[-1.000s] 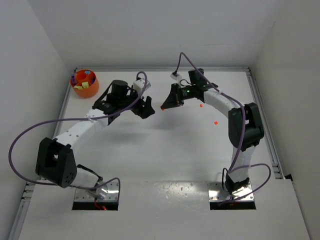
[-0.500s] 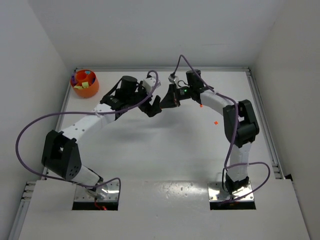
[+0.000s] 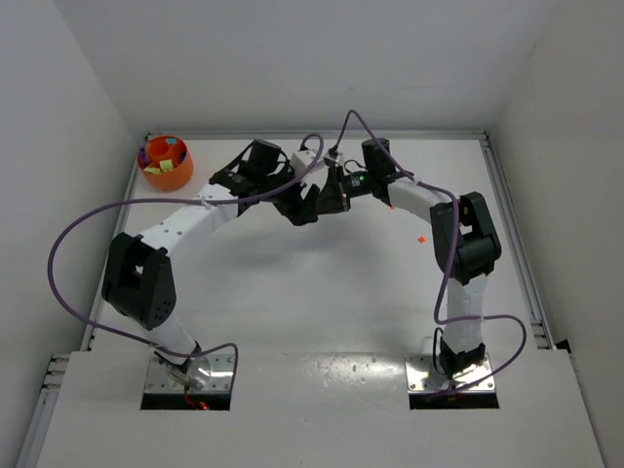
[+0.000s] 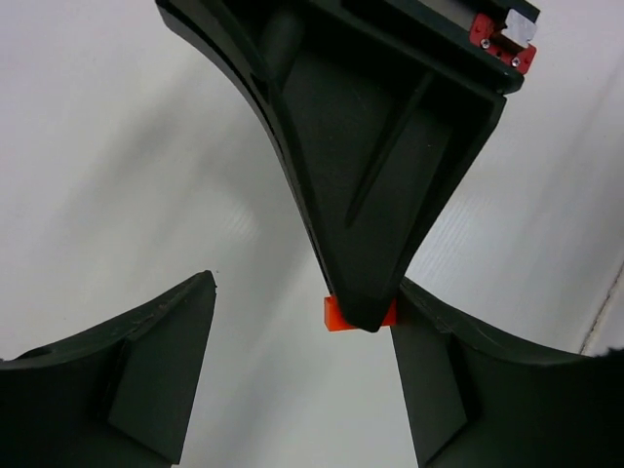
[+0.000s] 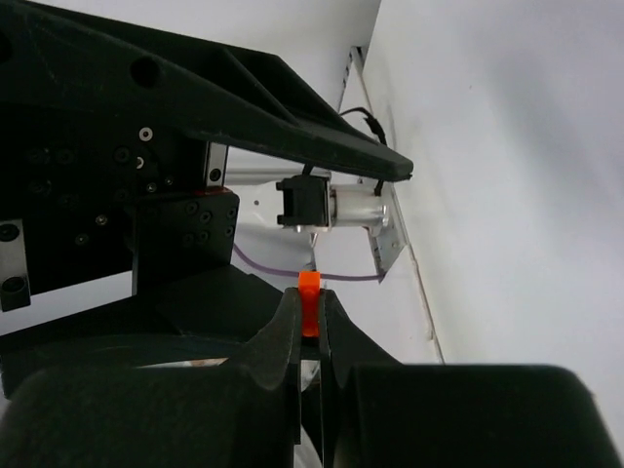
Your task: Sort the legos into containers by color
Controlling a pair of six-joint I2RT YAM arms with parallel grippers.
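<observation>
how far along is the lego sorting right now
Done: mixed-colour bricks already sit in the orange bowl. In hand: the right pincer is shut on one orange brick, with the open left pincer straddling it, likely a handover. Left: at least two loose bricks lie on the table near the right arm.

My left gripper [image 3: 304,207] and right gripper [image 3: 329,198] meet over the table [image 3: 292,292], back middle, brick [image 4: 336,314] between the left's fingers [image 4: 127,390]. Far back-left the bowl [image 3: 168,178] holds legos [image 3: 166,151]; loose brick [image 3: 421,239] lies right.
</observation>
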